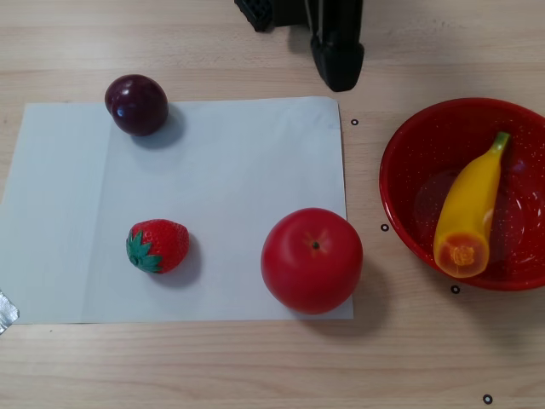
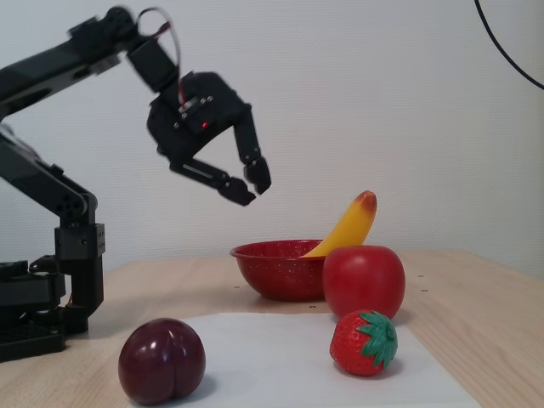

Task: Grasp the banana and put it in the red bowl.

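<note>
In the fixed view you see the red apple (image 2: 363, 281) hiding part of the red bowl (image 2: 276, 269), whose right rim the other view's edge crops.

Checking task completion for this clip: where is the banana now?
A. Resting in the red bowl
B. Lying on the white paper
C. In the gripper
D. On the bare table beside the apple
A: the banana leans inside the red bowl, while the gripper hangs empty above the table.
</note>
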Available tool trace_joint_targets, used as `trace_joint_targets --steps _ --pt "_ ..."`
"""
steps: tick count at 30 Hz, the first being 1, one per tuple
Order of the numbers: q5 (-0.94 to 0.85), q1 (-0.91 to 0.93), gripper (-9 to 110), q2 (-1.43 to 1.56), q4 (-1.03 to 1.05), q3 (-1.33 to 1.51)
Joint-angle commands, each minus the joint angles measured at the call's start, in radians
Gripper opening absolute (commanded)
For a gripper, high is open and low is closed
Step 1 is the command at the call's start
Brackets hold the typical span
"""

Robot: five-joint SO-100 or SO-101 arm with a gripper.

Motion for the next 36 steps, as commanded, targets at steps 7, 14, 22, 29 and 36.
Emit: trace_joint_targets --steps 7,14,22,29,36 --pt "0.011 -0.061 0 0.219 -0.437 0.304" --pt "0.051 -0.112 0 0.344 -0.888 0.684" --pt "0.061 -0.149 0 0.506 -1.02 0.976" --pt "0.028 -0.143 0 0.6 -0.899 1.063" --pt "0.005 -0.152 0 0.669 -0.558 1.065"
